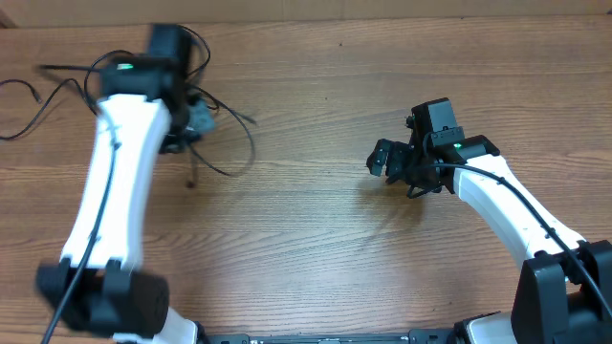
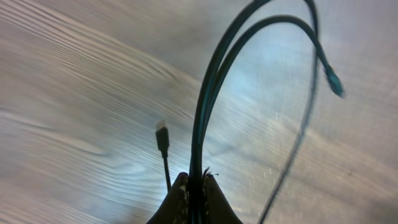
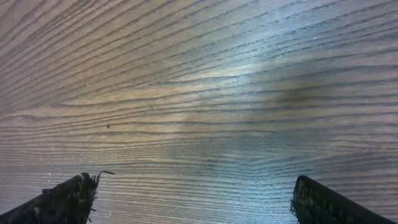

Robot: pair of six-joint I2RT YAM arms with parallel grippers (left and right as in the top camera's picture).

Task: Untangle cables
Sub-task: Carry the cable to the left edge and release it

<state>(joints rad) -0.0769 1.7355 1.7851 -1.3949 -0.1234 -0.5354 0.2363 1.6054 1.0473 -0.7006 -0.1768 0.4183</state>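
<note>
Thin black cables [image 1: 229,143] lie in loose loops at the far left of the wooden table, with strands trailing to the left edge [image 1: 29,91]. My left gripper [image 1: 196,119] is shut on two strands of cable [image 2: 205,112], which arch up from its fingertips [image 2: 198,186]. A small plug end [image 2: 162,138] hangs beside them, and another plug [image 2: 334,81] shows at the upper right. My right gripper [image 1: 382,161] is open and empty over bare wood in the right half; its fingertips [image 3: 193,199] are wide apart.
The wooden table [image 1: 316,239] spans the whole view. The arm bases stand at the front edge, left [image 1: 105,296] and right [image 1: 564,287].
</note>
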